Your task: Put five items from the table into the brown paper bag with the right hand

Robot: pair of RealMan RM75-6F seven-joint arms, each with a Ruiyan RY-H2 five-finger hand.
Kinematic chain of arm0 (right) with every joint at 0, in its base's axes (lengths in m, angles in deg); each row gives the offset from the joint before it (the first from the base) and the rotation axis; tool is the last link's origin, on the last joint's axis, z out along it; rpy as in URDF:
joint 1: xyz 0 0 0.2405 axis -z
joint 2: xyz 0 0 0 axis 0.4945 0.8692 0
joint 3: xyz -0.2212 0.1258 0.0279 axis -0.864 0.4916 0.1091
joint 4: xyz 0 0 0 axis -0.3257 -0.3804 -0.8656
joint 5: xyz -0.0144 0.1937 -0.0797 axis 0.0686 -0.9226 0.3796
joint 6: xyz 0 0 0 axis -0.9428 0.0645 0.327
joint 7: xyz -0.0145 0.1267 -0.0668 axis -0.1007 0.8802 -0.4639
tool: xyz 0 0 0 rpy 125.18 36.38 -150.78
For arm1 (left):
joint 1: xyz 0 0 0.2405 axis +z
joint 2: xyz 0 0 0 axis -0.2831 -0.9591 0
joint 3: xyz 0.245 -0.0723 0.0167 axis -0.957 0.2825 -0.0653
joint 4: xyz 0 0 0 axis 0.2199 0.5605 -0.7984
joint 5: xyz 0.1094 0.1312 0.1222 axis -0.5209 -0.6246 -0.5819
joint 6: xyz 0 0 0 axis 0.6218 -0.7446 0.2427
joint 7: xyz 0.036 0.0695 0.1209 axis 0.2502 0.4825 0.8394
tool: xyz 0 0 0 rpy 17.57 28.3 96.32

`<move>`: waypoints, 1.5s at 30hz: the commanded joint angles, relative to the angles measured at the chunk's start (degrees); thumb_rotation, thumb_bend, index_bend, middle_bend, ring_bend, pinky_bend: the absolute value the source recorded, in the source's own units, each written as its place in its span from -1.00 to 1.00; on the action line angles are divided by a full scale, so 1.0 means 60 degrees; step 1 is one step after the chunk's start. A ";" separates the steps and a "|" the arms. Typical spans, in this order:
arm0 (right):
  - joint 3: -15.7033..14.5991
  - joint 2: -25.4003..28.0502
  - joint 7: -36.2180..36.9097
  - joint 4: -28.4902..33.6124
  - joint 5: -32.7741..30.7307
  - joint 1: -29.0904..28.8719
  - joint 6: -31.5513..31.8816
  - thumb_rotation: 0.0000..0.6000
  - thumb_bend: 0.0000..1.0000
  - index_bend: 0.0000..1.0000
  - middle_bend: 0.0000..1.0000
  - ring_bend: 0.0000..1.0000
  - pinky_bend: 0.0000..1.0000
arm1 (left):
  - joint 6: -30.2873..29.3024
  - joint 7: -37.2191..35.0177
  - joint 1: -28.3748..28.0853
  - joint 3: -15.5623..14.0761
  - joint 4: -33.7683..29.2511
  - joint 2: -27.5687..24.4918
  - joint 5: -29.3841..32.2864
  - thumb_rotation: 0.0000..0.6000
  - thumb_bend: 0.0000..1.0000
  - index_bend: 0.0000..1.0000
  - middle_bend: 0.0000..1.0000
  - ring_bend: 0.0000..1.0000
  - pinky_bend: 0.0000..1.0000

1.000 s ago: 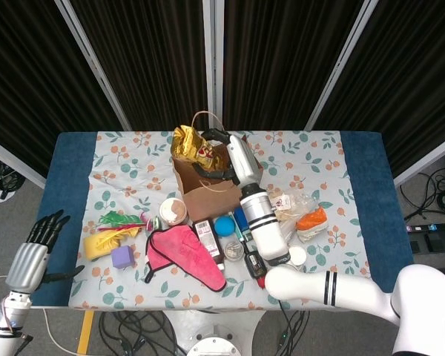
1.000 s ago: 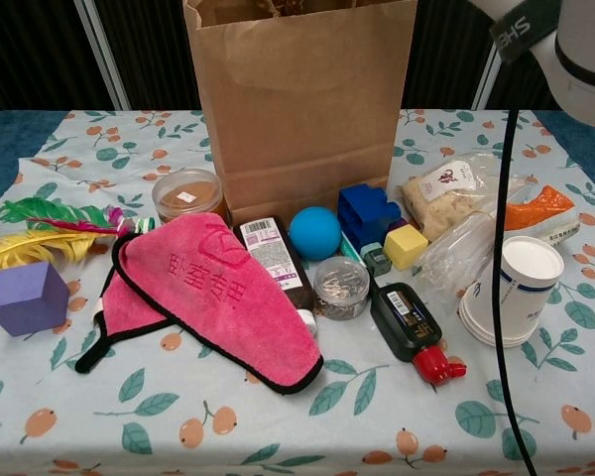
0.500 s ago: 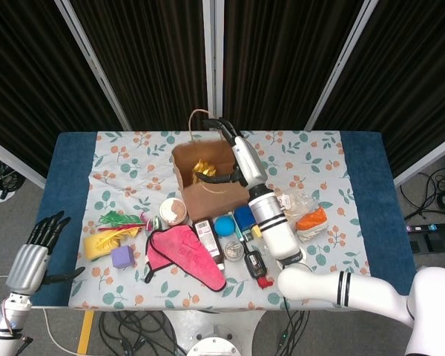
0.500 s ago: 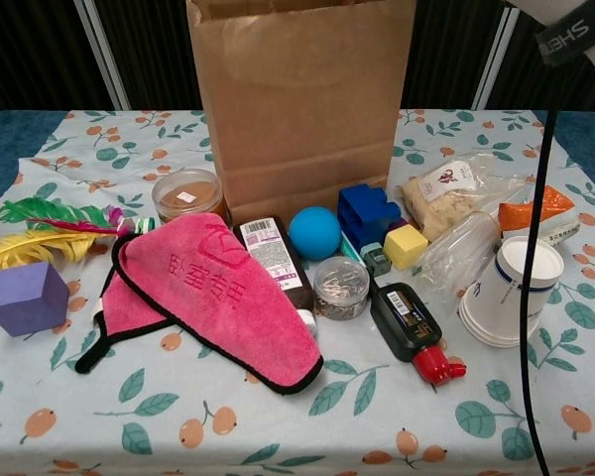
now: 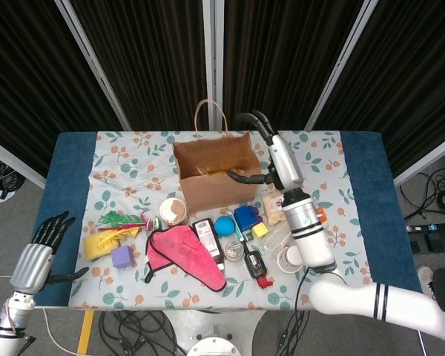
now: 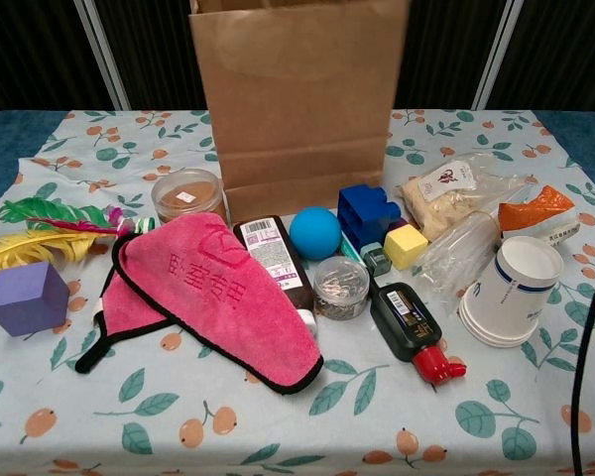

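The right hand (image 5: 258,148) hovers by the right rim of the upright brown paper bag (image 5: 211,178), its dark fingers (image 5: 246,176) spread and curved, holding nothing. The bag stands to the left of those fingers with its mouth open upward; a glimpse of something golden lies inside, too shadowed to identify.

The items left on the table lie nearer the robot than the fingers and below them. The closest look to be the clear plastic packet with a white label (image 5: 276,205), the yellow cube (image 5: 259,230) and the blue toy brick (image 5: 245,216).

The left hand (image 5: 37,251) hangs off the table's left edge, fingers apart and empty, its thumb near the purple cube.

The chest view shows neither hand. The bag's front hides its contents there, and its top is cut off.
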 commanded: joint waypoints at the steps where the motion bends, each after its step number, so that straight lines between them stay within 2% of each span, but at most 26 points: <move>1: -0.0274 0.0854 0.0270 0.0619 0.0632 0.0704 0.0273 1.00 -1.00 -0.69 -0.63 -0.97 -0.96 | -0.0016 -0.0001 -0.0013 0.0016 -0.0039 0.0015 -0.0001 0.55 -1.00 -0.83 -0.87 -0.94 -0.86; 4: -0.0718 0.1733 -0.0431 0.0808 0.1194 0.1217 0.0458 1.00 -1.00 -0.68 -0.60 -0.93 -0.95 | -0.0025 0.0028 -0.0031 0.0033 -0.0078 0.0001 -0.0003 0.54 -1.00 -0.82 -0.87 -0.95 -0.86; 7: -0.1496 0.2803 -0.2100 0.0674 0.1314 0.1639 0.0310 1.00 -1.00 -0.59 -0.54 -0.87 -0.93 | 0.0002 0.0011 -0.0037 0.0006 -0.0090 -0.0002 -0.0008 0.54 -1.00 -0.83 -0.87 -0.95 -0.86; 9: -0.2087 0.3355 -0.3295 0.0423 0.1150 0.1840 0.0113 1.00 -1.00 -0.59 -0.57 -0.89 -0.94 | 0.0017 -0.0003 -0.0043 -0.0024 -0.0076 0.0022 -0.0034 0.54 -1.00 -0.82 -0.87 -0.94 -0.86; 12: -0.2793 0.3761 -0.4392 0.0224 0.0453 0.2035 -0.0272 1.00 -1.00 -0.67 -0.68 -0.98 -1.00 | 0.0023 -0.0006 -0.0049 -0.0062 -0.0068 0.0070 -0.0073 0.53 -1.00 -0.83 -0.87 -0.95 -0.86; 18: -0.4079 0.3309 -0.5294 -0.0444 0.0383 0.2532 -0.0186 1.00 -1.00 -0.70 -0.69 -0.98 -1.00 | -0.0031 0.0044 -0.0018 -0.0105 -0.0105 0.0103 -0.0108 0.54 -1.00 -0.82 -0.87 -0.95 -0.86; 23: -0.4861 0.2694 -0.5680 -0.1022 0.0938 0.3078 0.0442 1.00 -1.00 -0.61 -0.55 -0.83 -0.97 | -0.0063 0.0057 0.0017 -0.0155 -0.0129 0.0069 -0.0132 0.54 -1.00 -0.82 -0.87 -0.94 -0.86; 27: -0.5144 0.2285 -0.5109 -0.1582 0.1640 0.3395 0.0717 1.00 -1.00 -0.48 -0.47 -0.75 -0.87 | -0.0084 0.0078 0.0030 -0.0182 -0.0100 0.0116 -0.0163 0.55 -1.00 -0.82 -0.87 -0.95 -0.86; 33: -0.5263 0.1495 -0.3763 -0.2847 0.2400 0.3669 0.0834 1.00 -1.00 -0.29 -0.36 -0.63 -0.76 | -0.0100 0.0108 0.0066 -0.0259 -0.0011 0.0178 -0.0216 0.54 -1.00 -0.82 -0.87 -0.94 -0.86; 45: -0.5386 0.0162 -0.2634 -0.5160 0.3684 0.3393 0.0442 1.00 -1.00 -0.26 -0.34 -0.62 -0.75 | -0.0126 0.0143 0.0083 -0.0273 0.0196 0.0267 -0.0228 0.53 -1.00 -0.82 -0.87 -0.94 -0.86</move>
